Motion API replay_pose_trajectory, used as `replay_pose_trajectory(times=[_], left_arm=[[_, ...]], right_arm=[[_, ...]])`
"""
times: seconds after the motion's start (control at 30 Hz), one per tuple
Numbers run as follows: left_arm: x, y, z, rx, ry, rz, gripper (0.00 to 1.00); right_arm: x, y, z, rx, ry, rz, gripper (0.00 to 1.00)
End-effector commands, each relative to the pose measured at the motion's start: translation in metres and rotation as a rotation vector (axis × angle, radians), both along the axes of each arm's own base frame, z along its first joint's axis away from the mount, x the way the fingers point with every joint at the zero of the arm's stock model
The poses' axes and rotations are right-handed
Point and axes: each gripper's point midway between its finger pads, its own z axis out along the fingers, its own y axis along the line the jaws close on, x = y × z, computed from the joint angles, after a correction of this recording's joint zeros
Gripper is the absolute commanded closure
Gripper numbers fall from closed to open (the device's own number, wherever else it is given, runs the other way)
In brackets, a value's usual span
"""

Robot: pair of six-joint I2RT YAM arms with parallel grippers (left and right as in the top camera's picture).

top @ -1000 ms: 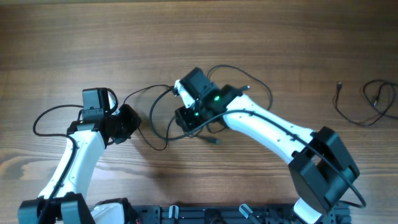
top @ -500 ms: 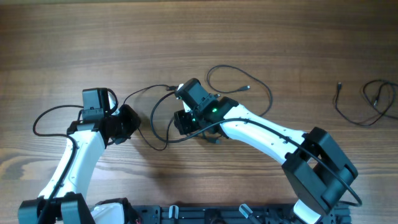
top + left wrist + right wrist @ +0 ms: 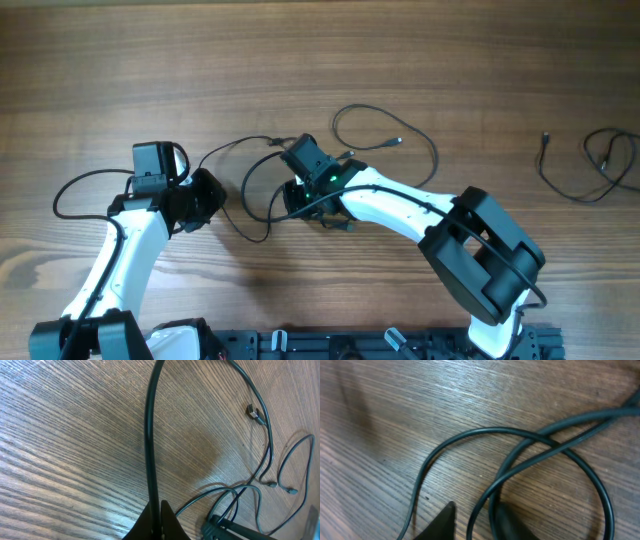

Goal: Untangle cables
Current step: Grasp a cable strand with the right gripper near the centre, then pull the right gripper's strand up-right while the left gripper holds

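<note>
The cables are thin dark wires looped together at the table's middle, with a wider loop trailing right to a silvery plug. My left gripper sits at the tangle's left side. In the left wrist view it is shut on one cable that runs straight away from the jaws. My right gripper is down on the tangle's right part. In the right wrist view it is open, its fingers apart, and two strands of a crossing loop lie between them.
Another thin cable lies apart at the far right edge of the wooden table. Small plug ends rest on the wood beyond the left gripper. The arms' thicker black cables curve beside the left arm.
The right arm has swung left and its gripper has come down onto the tangle, fingers narrowing around the strands. The left arm and its cable have not moved.
</note>
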Motion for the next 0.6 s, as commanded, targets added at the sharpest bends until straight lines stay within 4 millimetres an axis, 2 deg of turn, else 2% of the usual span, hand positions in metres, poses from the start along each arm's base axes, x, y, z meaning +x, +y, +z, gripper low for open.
replay_pose_trajectory(times=[0.0,0.03,0.07,0.13,0.23,0.43,0.57], left_arm=[[-0.001,0.000,0.001,0.018,-0.011,-0.022,0.96],[-0.002,0.000,0.001,0.018,-0.010,-0.022,0.96],[-0.002,0.000,0.001,0.018,-0.010,-0.022,0.96],[-0.002,0.002,0.000,0.028,-0.008,-0.017,0.96],[-0.001,0.013,-0.001,0.064,-0.005,0.013,0.96],[-0.001,0.048,-0.001,0.070,-0.004,0.135,0.96],[-0.006,0.075,-0.002,0.060,0.008,0.236,0.96]], right_arm=[[-0.006,-0.002,-0.013,-0.022,0.029,-0.011,0.85],[-0.006,-0.003,-0.014,-0.024,0.028,-0.006,0.88],[-0.004,-0.007,-0.014,-0.035,0.029,-0.011,0.95],[0.000,-0.015,-0.011,-0.040,0.035,-0.032,0.96],[0.017,-0.037,0.006,-0.038,0.035,-0.098,0.96],[0.066,-0.102,0.062,0.011,-0.046,-0.248,0.96],[0.089,-0.149,0.102,0.053,-0.117,-0.341,0.96]])
